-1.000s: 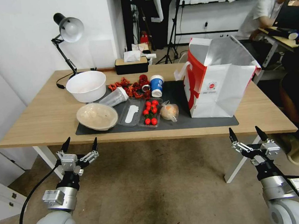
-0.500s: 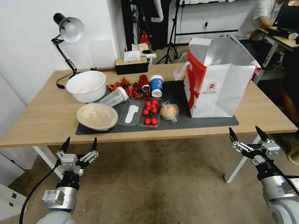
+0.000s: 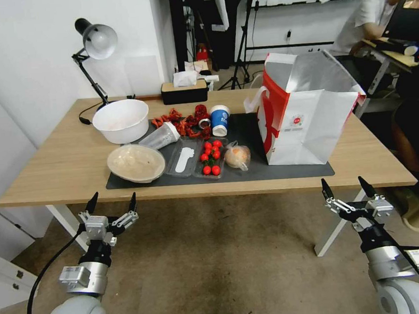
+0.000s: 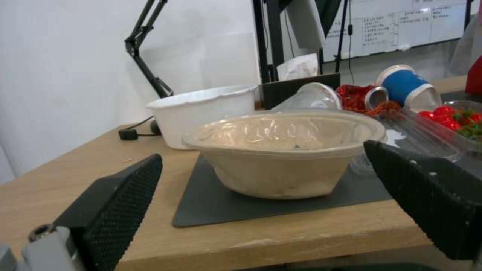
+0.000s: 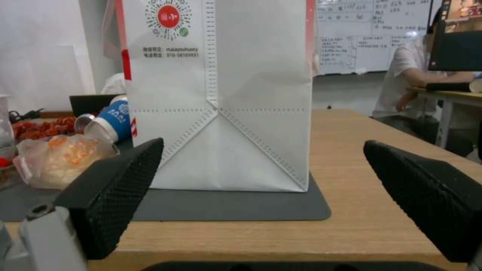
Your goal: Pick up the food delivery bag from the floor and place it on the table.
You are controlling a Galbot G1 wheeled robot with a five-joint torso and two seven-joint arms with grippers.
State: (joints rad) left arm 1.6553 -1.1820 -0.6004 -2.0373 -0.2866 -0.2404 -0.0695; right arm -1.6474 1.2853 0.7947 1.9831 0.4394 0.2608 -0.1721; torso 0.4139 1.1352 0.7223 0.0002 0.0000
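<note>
**A:** so where was the food delivery bag (image 3: 307,116) at that point?

**B:** Already up on the surface (image 3: 66,167), standing upright on the dark grey mat (image 3: 287,170), at the mat's right end. Red side panel faced the food, foil lining was showing at the open top. Just left of the bag on the same mat sat a clear pouch with a bun (image 3: 238,156), then a tray of cherry tomatoes (image 3: 210,157).

**A:** and the pincers? was either one on it?

**B:** Nope. The right pincer (image 3: 346,188) hung below the surface's front edge, over the floor (image 3: 226,261), well apart from the bag and a bit to the bag's right. Fingers spread wide, nothing between them. In the right wrist view the bag (image 5: 216,94) stood straight ahead, framed by the two black fingertips (image 5: 113,188), with the mat edge under it.

**A:** left one?

**B:** The left pincer (image 3: 112,203) was same deal, wide and empty, below the front edge, far from the bag. It was in line with a beige bowl (image 4: 281,150) at the mat's left end, with a white bowl (image 3: 121,120) behind that.
</note>
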